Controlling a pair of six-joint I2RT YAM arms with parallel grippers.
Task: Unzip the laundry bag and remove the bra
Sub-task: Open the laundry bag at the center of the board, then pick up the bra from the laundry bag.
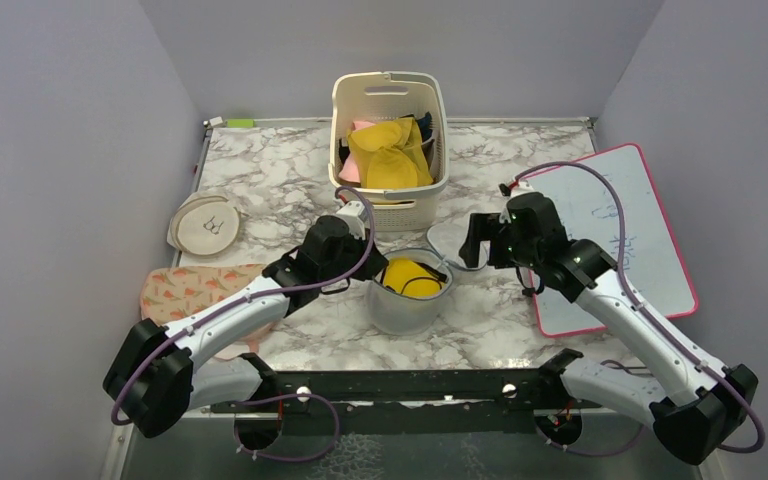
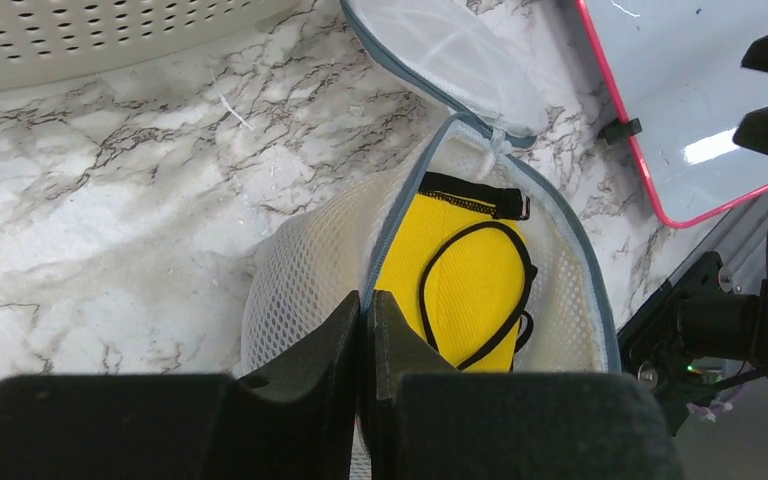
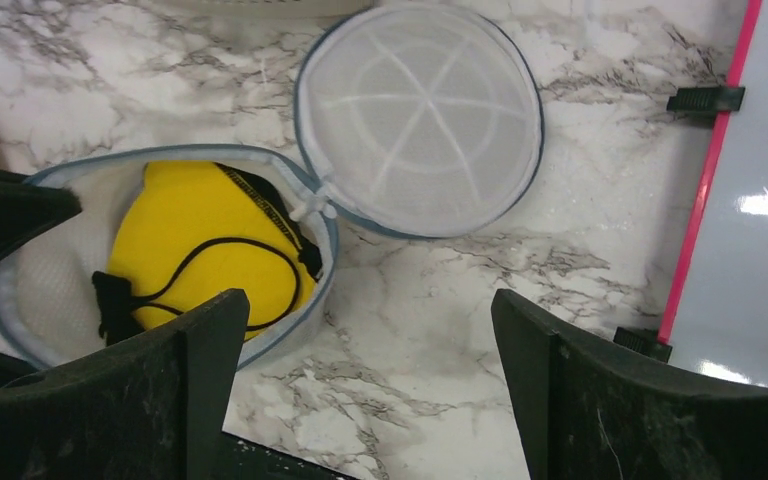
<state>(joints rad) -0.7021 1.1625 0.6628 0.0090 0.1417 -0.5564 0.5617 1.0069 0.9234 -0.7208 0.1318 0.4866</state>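
Note:
The laundry bag (image 1: pixel 405 308) stands unzipped at the table's front centre, a white mesh drum with a blue-grey zip trim. Its round lid (image 1: pixel 447 243) lies flipped open on the marble to the right. Inside lies the bra (image 1: pixel 407 277), which shows a yellow cup with a black band and thin black straps. My left gripper (image 2: pixel 365 300) is shut on the bag's back-left rim (image 2: pixel 385 235). My right gripper (image 3: pixel 370 330) is open and empty above bare marble, just right of the bag (image 3: pixel 20 270) and near the lid (image 3: pixel 420 120). The bra also shows in both wrist views (image 2: pixel 460 280) (image 3: pixel 200 230).
A cream slotted basket (image 1: pixel 390 82) behind the bag holds yellow cloth (image 1: pixel 390 150) and pink cloth (image 1: pixel 360 128). A flat beige pouch (image 1: pixel 207 222) and a patterned cloth (image 1: pixel 195 285) lie on the left. A pink-framed whiteboard (image 1: pixel 610 230) lies on the right.

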